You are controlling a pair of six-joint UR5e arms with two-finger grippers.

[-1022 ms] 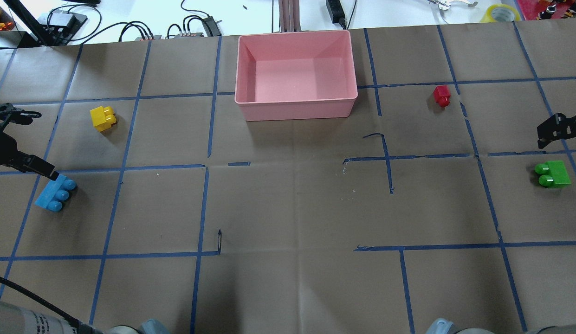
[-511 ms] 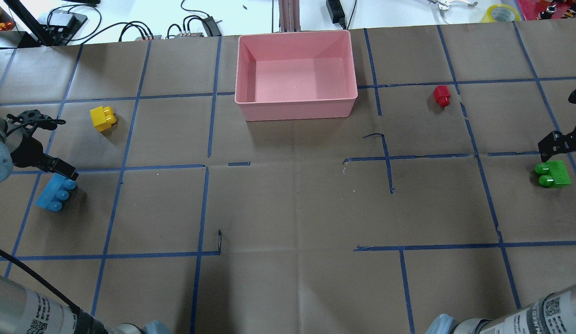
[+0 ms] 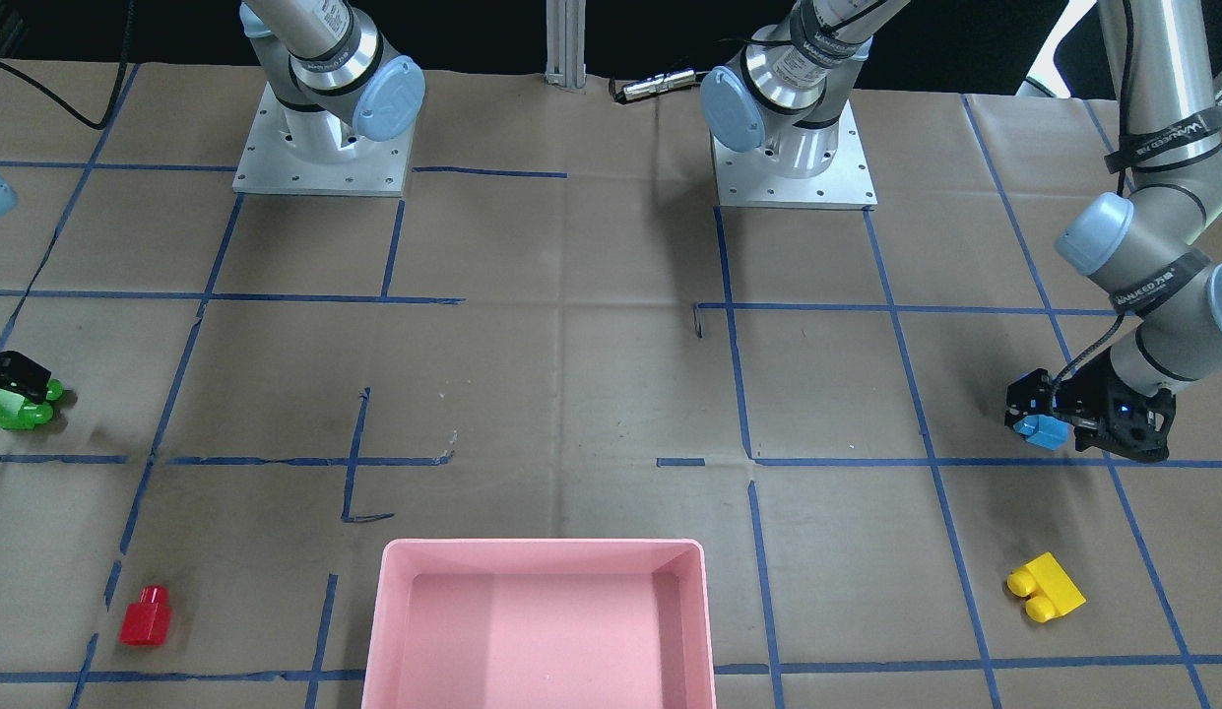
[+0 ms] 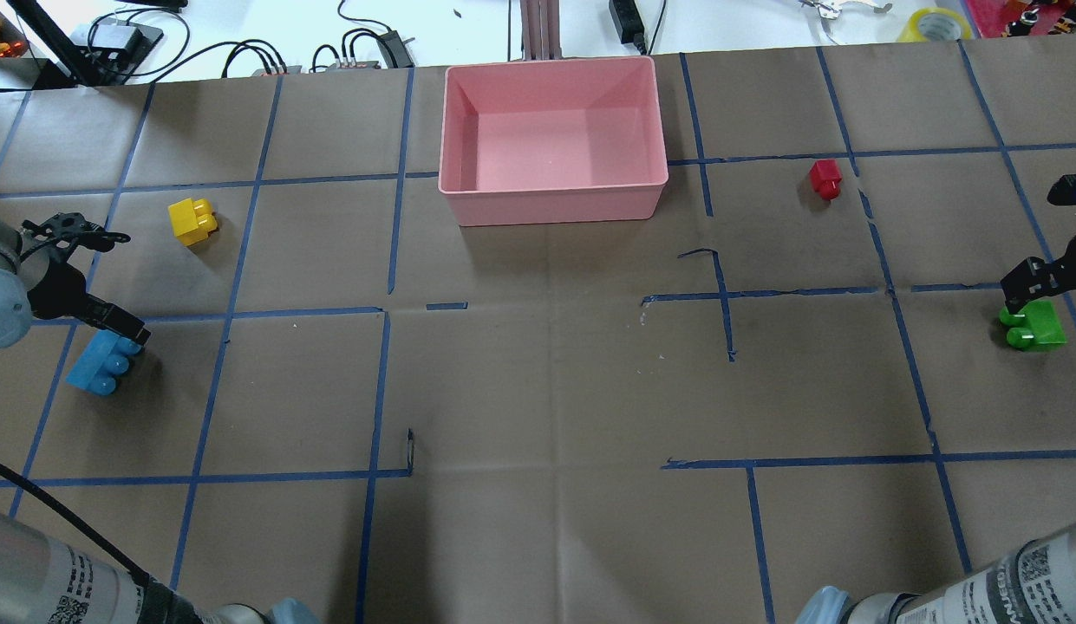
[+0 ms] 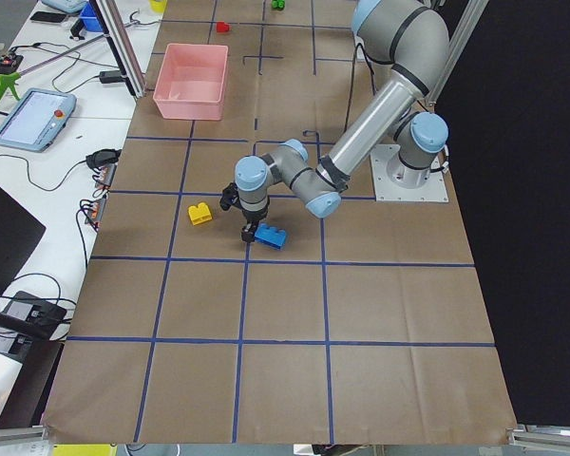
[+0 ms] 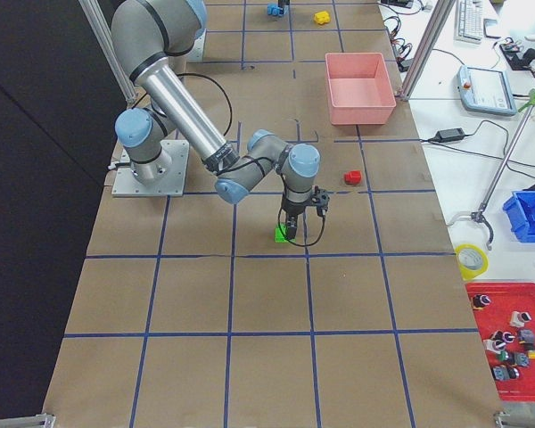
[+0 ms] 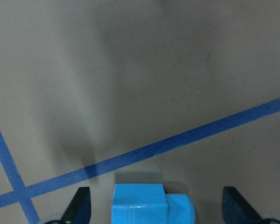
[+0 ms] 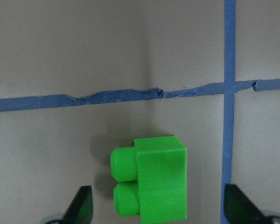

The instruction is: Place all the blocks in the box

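The blue three-stud block (image 4: 104, 364) lies at the table's left, and my left gripper (image 7: 156, 205) is open, its fingers (image 4: 121, 325) straddling the block's end (image 7: 144, 205) low over the paper. The green two-stud block (image 4: 1034, 327) lies at the far right between the open fingers (image 4: 1027, 279) of my right gripper (image 8: 158, 205), seen close in the right wrist view (image 8: 151, 182). The yellow block (image 4: 192, 221) and the red block (image 4: 824, 178) lie loose on the paper. The pink box (image 4: 551, 206) stands empty at the back centre.
Brown paper with a blue tape grid covers the table (image 4: 546, 390). Cables and a power strip (image 4: 364, 48) and a tape roll (image 4: 935, 23) lie beyond the far edge. The two arm bases (image 3: 320, 148) stand at the robot's side.
My left gripper has come down over the blue block's end. My right gripper has come down onto the green block. No block has moved.
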